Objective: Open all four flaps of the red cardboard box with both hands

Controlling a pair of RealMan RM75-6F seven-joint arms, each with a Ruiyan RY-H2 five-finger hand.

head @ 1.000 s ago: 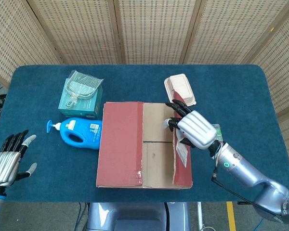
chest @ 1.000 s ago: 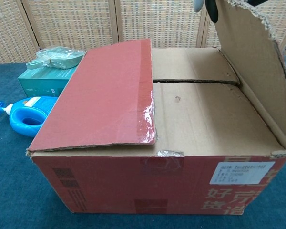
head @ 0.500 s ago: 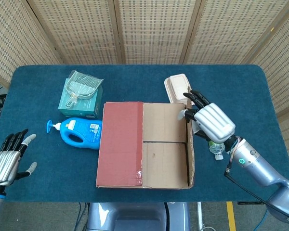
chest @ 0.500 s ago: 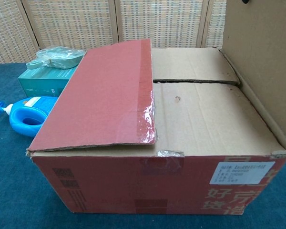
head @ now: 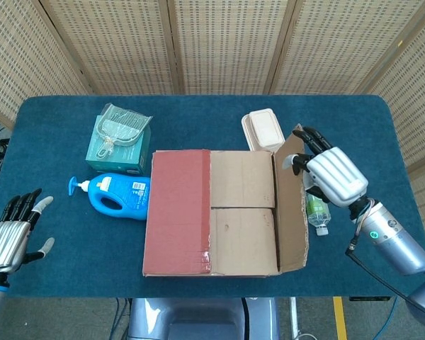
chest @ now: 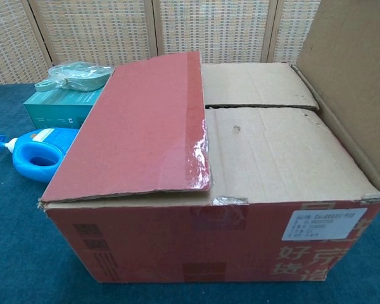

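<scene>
The red cardboard box [head: 198, 262] [chest: 177, 247] sits mid-table. Its left red flap [head: 177, 210] [chest: 142, 126] lies flat and closed. The right flap [head: 292, 205] [chest: 358, 82] is swung out past upright, brown inside showing. Two inner brown flaps [head: 241, 212] [chest: 266, 136] lie closed underneath. My right hand [head: 333, 175] is at the far end of the right flap's outer edge, fingertips touching the cardboard, fingers held together. My left hand [head: 10, 234] hovers at the table's near-left edge, fingers apart, holding nothing. Neither hand shows in the chest view.
A teal box with a plastic-wrapped item [head: 119, 142] [chest: 66, 88] and a blue bottle [head: 112, 193] [chest: 31, 152] lie left of the box. A white clamshell container [head: 264, 129] is behind it, and a small clear bottle [head: 316, 212] lies under the right flap.
My right hand moved right and pushed the right flap from leaning over the box to upright, then outward. The box shifted slightly. The left hand stayed still.
</scene>
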